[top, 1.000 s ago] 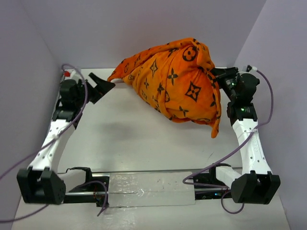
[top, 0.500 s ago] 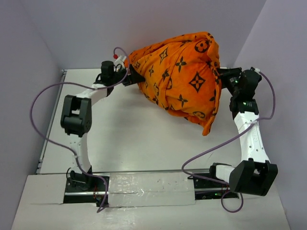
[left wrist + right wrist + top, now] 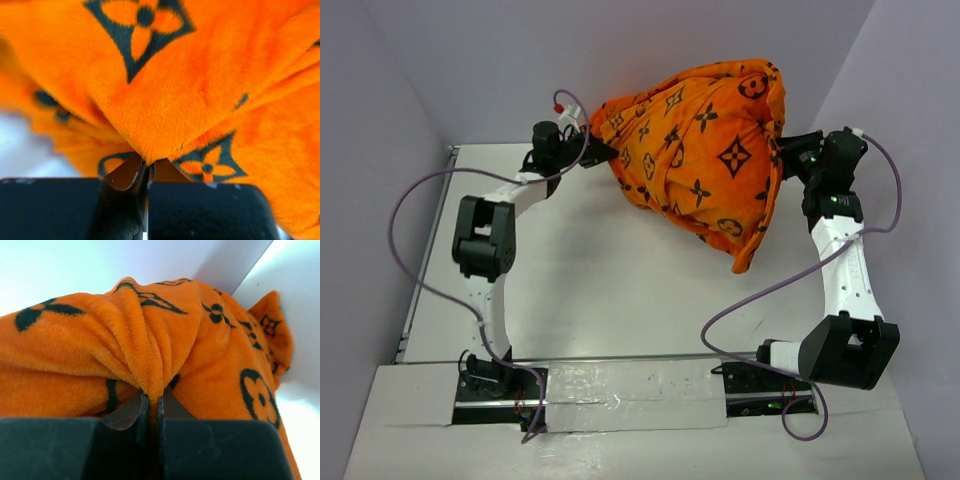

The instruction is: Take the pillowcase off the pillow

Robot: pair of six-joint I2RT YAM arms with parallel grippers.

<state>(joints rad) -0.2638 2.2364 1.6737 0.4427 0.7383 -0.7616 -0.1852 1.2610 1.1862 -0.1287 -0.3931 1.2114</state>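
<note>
Since a second ago the left arm has swung in from the left edge of the surface (image 3: 600, 270), and the left fingers (image 3: 598, 155), which stood spread and apart from the cloth, now close on the pillowcase (image 3: 710, 150). Over the same second the orange bundle has drifted slightly toward the back right corner, with the right fingers coming down a little.

In the left wrist view the left fingers (image 3: 134, 172) are pressed together on a fold of orange fleece, with the rest of the cloth billowing up and away beyond the tips. In the right wrist view the right fingers (image 3: 137, 412) likewise pinch a ridge of the pillowcase (image 3: 150, 350), which bunches above the tips and falls away to their right.

From above, the pillowcase hangs stretched between the two sets of fingers, the left pair at its left corner and the right fingers (image 3: 790, 160) at its right side. A loose flap dangles below the right fingers toward the surface.

The pillow does not show in any view; the cover bulges full, so it is probably still inside.
</note>
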